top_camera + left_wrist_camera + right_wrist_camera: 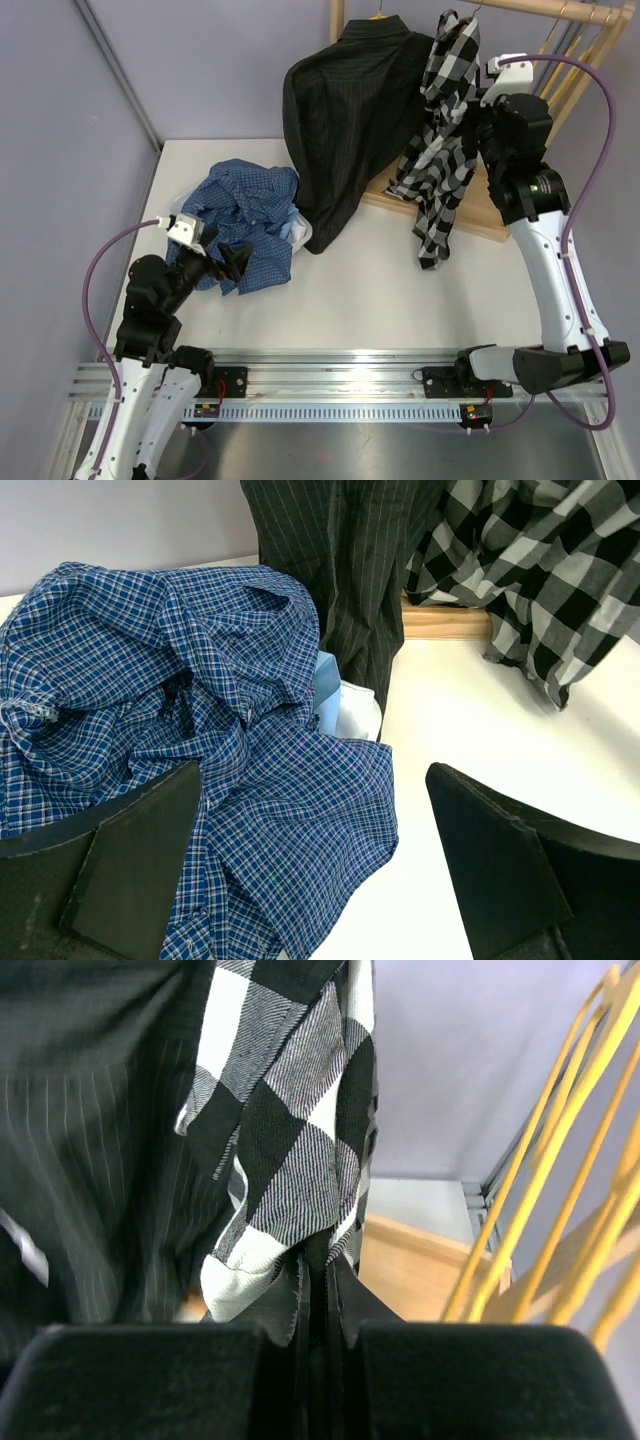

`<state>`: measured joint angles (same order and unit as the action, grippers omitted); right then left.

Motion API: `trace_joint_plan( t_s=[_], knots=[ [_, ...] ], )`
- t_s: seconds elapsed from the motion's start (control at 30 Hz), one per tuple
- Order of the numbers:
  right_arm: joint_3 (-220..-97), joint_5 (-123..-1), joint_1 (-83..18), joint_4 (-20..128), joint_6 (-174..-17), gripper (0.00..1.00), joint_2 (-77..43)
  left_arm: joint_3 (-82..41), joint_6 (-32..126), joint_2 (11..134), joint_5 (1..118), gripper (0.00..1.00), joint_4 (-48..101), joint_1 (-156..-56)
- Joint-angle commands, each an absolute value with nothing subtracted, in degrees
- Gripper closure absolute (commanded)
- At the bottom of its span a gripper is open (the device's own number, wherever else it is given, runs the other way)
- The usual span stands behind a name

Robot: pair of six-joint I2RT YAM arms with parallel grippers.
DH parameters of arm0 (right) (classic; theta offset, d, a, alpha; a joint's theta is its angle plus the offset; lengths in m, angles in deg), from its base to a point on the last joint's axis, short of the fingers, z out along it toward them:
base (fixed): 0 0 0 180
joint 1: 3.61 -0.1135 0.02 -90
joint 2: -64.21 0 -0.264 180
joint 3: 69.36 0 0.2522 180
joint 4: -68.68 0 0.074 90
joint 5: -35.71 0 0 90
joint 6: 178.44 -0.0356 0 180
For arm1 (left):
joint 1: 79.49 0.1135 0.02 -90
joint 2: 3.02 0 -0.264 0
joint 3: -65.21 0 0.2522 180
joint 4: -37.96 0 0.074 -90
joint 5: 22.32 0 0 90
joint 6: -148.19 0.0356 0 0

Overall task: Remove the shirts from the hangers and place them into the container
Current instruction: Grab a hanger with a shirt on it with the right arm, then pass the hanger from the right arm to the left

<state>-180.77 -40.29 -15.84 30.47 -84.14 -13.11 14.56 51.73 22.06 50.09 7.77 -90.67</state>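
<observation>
Well, the right gripper point(322, 1270) was pinched shut on a fold of the black-and-white check shirt point(290, 1130), which hung limp from the rail point(540, 8) beside the black pinstriped shirt point(90, 1160). It looked like soft, light cloth that would bunch and slip, so a hold nearer the collar seemed wiser. The left gripper point(312, 780) gaped wide above the heaped dark blue check shirt point(150, 660).

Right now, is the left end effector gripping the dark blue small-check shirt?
No, the left end effector stands wide open near the blue checked shirt.
</observation>
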Motion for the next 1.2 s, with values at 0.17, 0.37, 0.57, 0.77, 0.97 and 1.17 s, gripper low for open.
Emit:
trace_joint_plan(
  t_s=[0.17, 0.37, 0.57, 0.77, 0.97, 1.17],
  knots=[
    [-174.8, -61.0, -15.5, 18.9, -71.0, 1.0, 0.1, 15.3, 52.3, 21.6, 47.6, 0.01, 10.8, -90.7],
    [-169.1, -65.3, -15.6, 10.8, -65.2, 1.0, 7.2, 16.6, 52.2, 21.1, 42.5, 0.01, 13.9, -90.7],
    [-162.6, -62.8, -15.6, 7.7, -63.7, 1.0, 13.8, 17.3, 50.1, 22.6, 36.0, 0.01, 18.4, -90.7],
    [-156.5, -59.1, -12.7, 6.5, -64.1, 1.0, 20.7, 16.9, 49.5, 24.9, 34.8, 0.01, 18.9, -90.7],
    [-150.7, -61.6, -8.5, 2.9, -62.8, 1.0, 27.3, 16.6, 49.0, 26.9, 33.6, 0.01, 20.4, -90.7],
    [-150.9, -78.3, -8.4, -2.7, -57.2, 1.0, 26.9, 16.6, 47.6, 29.2, 28.6, 0.01, 25.4, -92.1]
  ],
)
